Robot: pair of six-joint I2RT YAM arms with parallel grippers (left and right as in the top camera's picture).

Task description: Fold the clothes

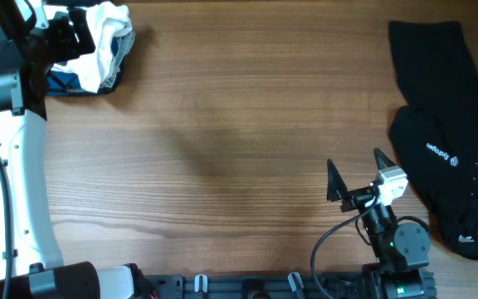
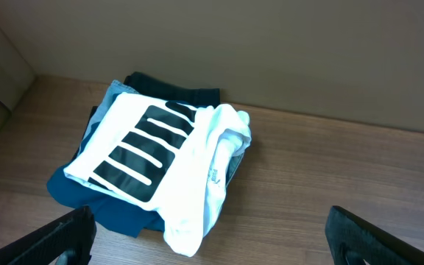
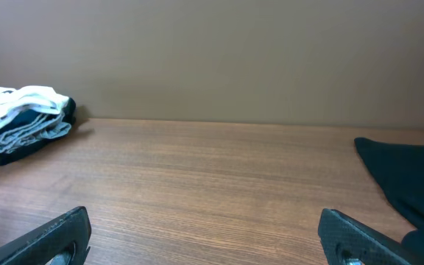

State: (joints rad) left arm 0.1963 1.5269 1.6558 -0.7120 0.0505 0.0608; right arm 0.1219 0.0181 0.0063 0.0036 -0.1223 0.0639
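Note:
The clothes lie in two places. A folded pile [image 1: 106, 46] sits at the table's far left corner: a white T-shirt with black bars [image 2: 153, 154] on top, a blue garment [image 2: 120, 210] under it, a dark one [image 2: 175, 92] behind. My left gripper [image 2: 212, 221] hangs open high above the table, nothing between its fingers [image 2: 68, 235]. A black garment with a small white logo [image 1: 446, 124] lies spread at the right. My right gripper [image 1: 355, 164] stands open near the front edge, left of that garment [image 3: 411, 177], holding nothing.
Bare wooden table [image 1: 239, 124] stretches between the pile and the black garment. The left arm's white link [image 1: 23, 191] runs along the left side. The right arm's base [image 1: 397, 249] sits at the front edge. A plain wall [image 3: 212, 59] stands behind the table.

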